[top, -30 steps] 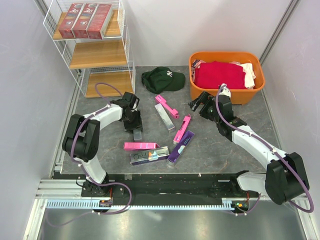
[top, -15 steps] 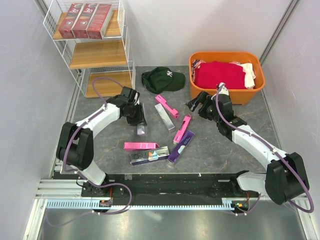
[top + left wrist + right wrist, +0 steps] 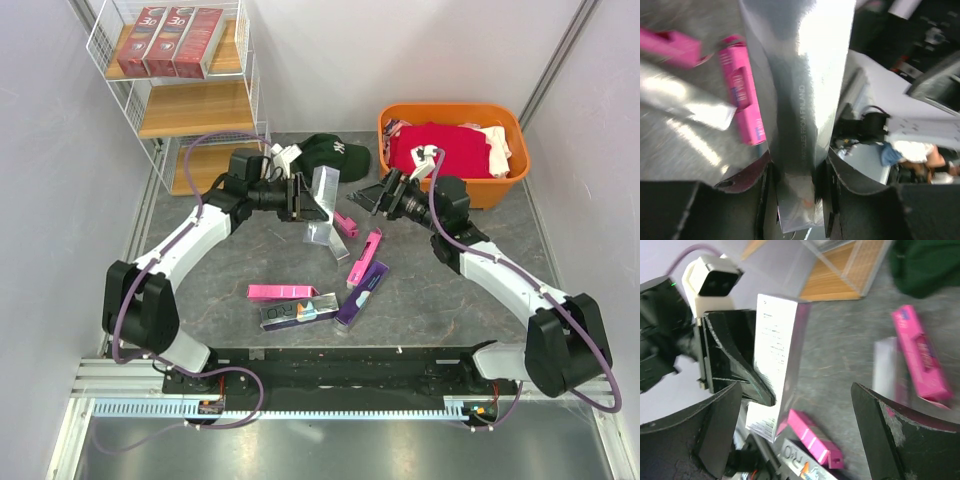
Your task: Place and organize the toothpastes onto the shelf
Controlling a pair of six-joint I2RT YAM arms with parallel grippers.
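Observation:
My left gripper (image 3: 298,197) is shut on a silver-grey toothpaste box (image 3: 324,186) and holds it off the table, upright. In the left wrist view the box (image 3: 800,100) is clamped between both pads. My right gripper (image 3: 376,200) is open and faces the box from the right without touching it. In the right wrist view the box (image 3: 777,370) stands ahead of the wide-open right gripper (image 3: 796,390). Pink (image 3: 283,292), holographic (image 3: 298,312), purple (image 3: 362,295), pink (image 3: 365,257) and silver (image 3: 320,236) toothpastes lie on the table. Three dark red ones (image 3: 168,40) stand on the top board of the shelf (image 3: 200,110).
A dark green cap (image 3: 330,155) lies just behind the held box. An orange tub (image 3: 450,108) of clothes stands at the back right. Grey walls close in both sides. The shelf's middle and bottom boards hold nothing.
My left gripper shut on the silver-grey box, raised it from the table and swung it back and to the right. My right gripper turned left toward it.

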